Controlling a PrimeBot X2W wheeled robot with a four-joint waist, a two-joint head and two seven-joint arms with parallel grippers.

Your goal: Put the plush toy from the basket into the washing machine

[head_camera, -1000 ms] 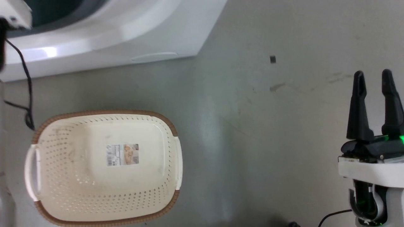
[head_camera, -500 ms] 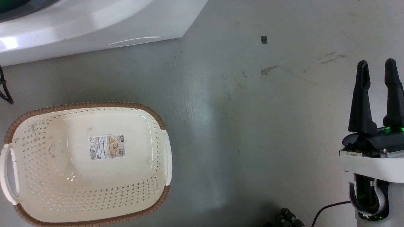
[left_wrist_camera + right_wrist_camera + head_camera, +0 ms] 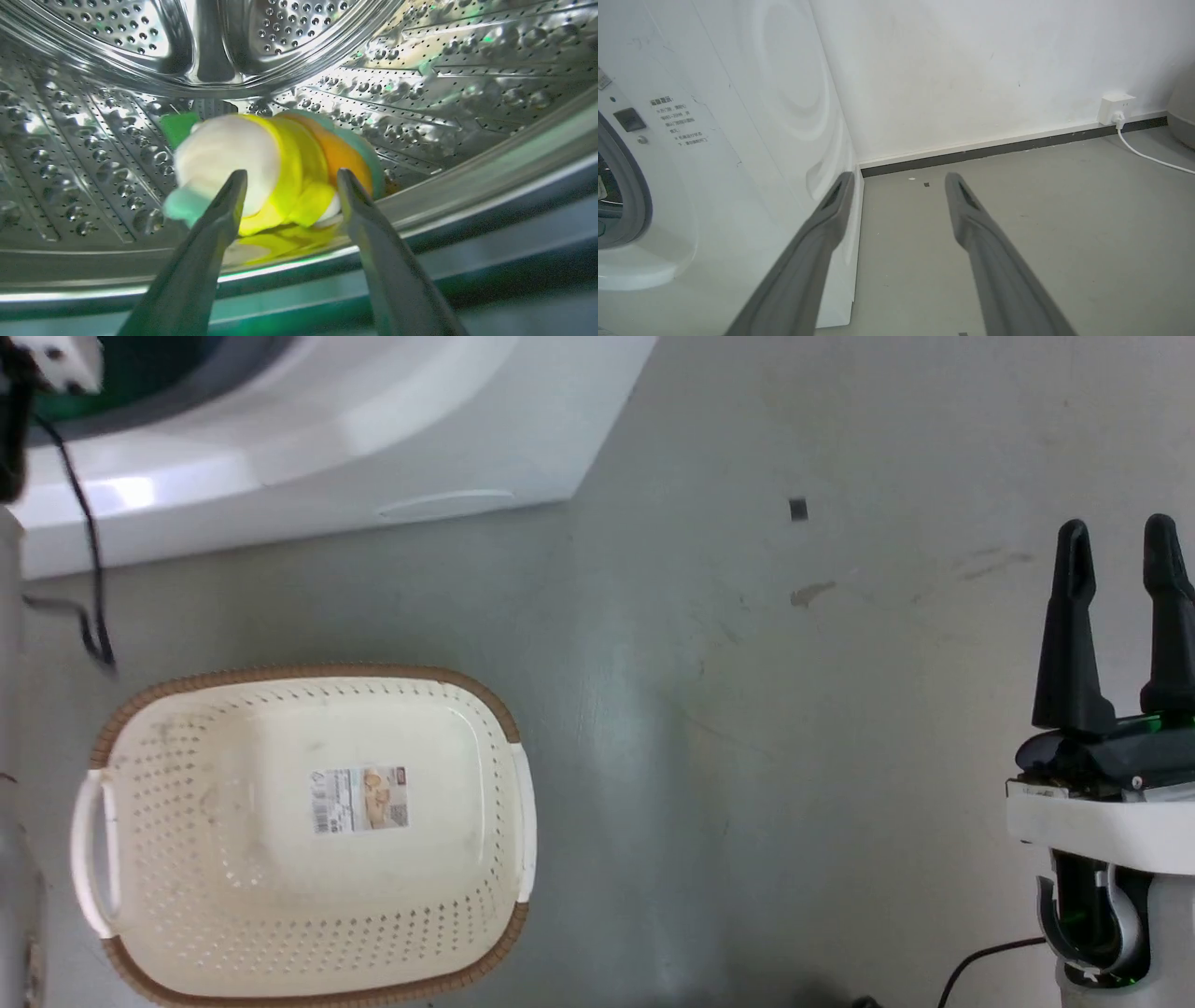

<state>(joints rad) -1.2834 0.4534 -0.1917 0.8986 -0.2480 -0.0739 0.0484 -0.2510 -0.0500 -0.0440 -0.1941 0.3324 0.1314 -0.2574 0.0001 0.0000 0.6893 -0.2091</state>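
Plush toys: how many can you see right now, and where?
1. The plush toy is inside the washing machine, just beyond the open left gripper. Others could be hidden behind it.

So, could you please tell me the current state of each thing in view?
plush toy: inside the drum, apparently not gripped.
washing machine: porthole open.
basket: upright, empty.
left gripper: open, reaching into the drum.
right gripper: open, idle above the floor.
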